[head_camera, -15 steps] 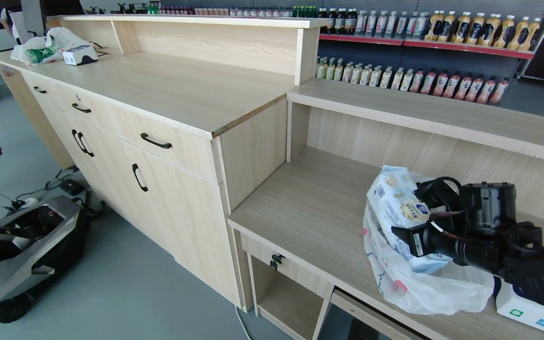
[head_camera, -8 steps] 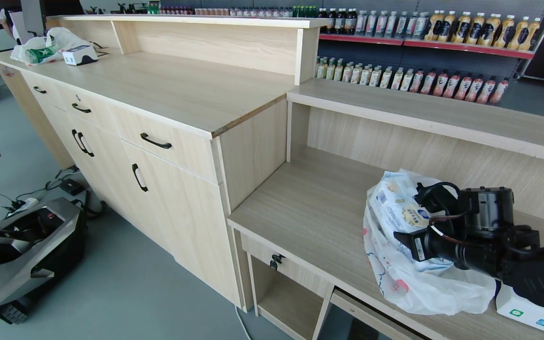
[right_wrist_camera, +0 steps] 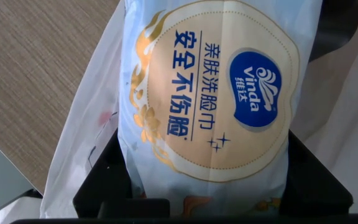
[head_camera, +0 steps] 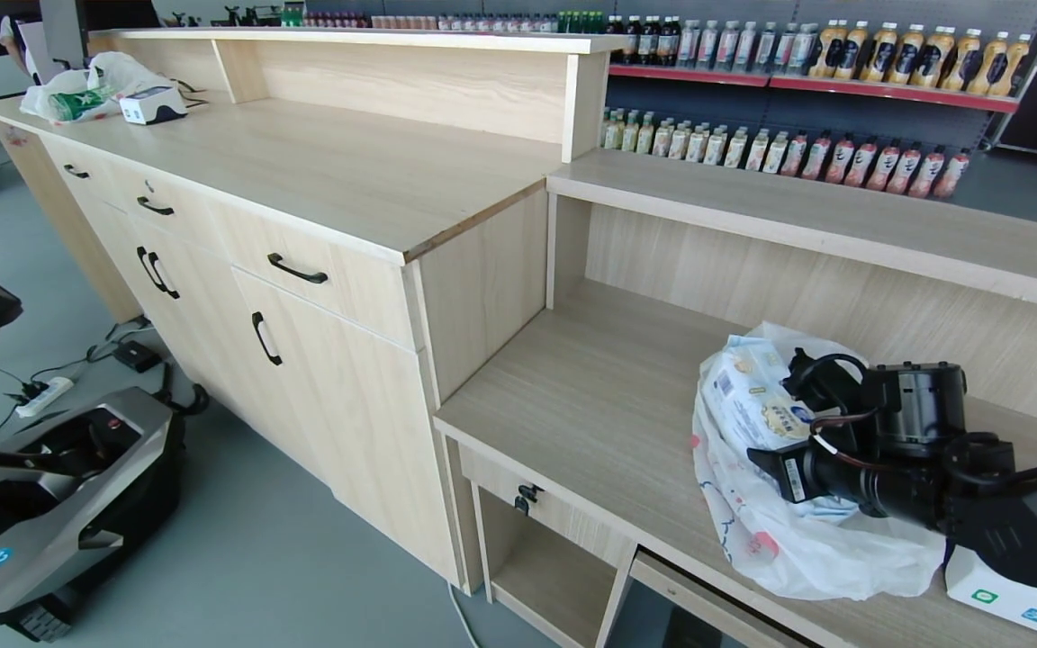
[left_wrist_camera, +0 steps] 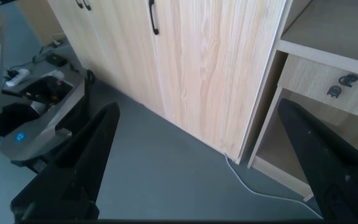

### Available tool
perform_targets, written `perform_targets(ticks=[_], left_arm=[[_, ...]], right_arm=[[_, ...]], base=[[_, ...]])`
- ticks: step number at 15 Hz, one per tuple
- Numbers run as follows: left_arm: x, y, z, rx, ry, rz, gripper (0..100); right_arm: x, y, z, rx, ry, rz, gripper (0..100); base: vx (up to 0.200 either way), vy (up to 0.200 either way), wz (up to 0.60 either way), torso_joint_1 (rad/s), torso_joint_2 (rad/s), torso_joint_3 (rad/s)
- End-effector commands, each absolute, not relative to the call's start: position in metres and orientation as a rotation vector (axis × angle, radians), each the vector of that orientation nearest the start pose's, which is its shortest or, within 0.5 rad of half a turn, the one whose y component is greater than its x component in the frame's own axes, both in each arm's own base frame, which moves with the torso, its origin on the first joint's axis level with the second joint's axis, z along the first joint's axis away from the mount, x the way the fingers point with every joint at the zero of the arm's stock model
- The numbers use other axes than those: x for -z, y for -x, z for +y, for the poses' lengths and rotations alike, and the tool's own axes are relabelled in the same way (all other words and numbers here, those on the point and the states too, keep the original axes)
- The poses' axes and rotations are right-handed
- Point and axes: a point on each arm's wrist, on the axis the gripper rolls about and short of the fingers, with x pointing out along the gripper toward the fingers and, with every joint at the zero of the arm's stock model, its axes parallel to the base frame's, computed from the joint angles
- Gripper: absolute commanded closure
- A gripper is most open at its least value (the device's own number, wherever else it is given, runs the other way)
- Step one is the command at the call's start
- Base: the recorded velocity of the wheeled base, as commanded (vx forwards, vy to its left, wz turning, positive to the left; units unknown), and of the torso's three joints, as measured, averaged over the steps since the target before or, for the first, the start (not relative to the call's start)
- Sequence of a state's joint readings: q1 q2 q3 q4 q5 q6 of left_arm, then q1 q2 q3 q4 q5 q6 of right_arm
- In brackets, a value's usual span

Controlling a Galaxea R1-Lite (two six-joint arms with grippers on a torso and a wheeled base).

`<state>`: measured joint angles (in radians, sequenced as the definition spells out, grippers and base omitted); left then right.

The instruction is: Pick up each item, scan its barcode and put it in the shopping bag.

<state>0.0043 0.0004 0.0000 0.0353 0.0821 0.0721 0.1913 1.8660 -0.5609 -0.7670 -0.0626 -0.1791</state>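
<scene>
At four o'clock on the light wooden surface [head_camera: 608, 405], clamps right gripper [right_wrist_camera: 210, 186] on pale-blue plastic tissue pack [right_wrist_camera: 204, 112] in white plastic shopping bag [head_camera: 798, 549]; holds left gripper [left_wrist_camera: 197, 106] apart.

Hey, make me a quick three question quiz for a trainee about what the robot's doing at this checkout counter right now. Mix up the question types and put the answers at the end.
1. True or false: the right gripper is shut on the pale blue and white soft tissue pack.
2. Where does the white plastic shopping bag lie? A, on the low light-wood counter; B, on the grey floor; C, on the red shelf.
3. Fill in: the left gripper has its fingers ____.
Key: 1 true; 2 A; 3 open.
</scene>
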Motion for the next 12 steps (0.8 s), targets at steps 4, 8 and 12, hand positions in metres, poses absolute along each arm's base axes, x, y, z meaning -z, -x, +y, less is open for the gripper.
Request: perform_targets(ticks=[4, 8, 12], left_arm=[[-0.072, 0.023, 0.002, -0.086, -0.073, 0.038, 0], [-0.072, 0.023, 0.002, -0.086, -0.073, 0.038, 0], [-0.072, 0.023, 0.002, -0.086, -0.073, 0.038, 0]], right_arm=[[-0.08, -0.289, 0.055, -0.179, 0.259, 0.542, 100], [-0.078, -0.289, 0.055, -0.181, 0.261, 0.551, 0], [-0.093, -0.287, 0.056, -0.183, 0.256, 0.493, 0]], base=[[0.0, 0.0, 0.0, 0.0, 0.0, 0.0], [0.0, 0.0, 0.0, 0.0, 0.0, 0.0], [0.0, 0.0, 0.0, 0.0, 0.0, 0.0]])
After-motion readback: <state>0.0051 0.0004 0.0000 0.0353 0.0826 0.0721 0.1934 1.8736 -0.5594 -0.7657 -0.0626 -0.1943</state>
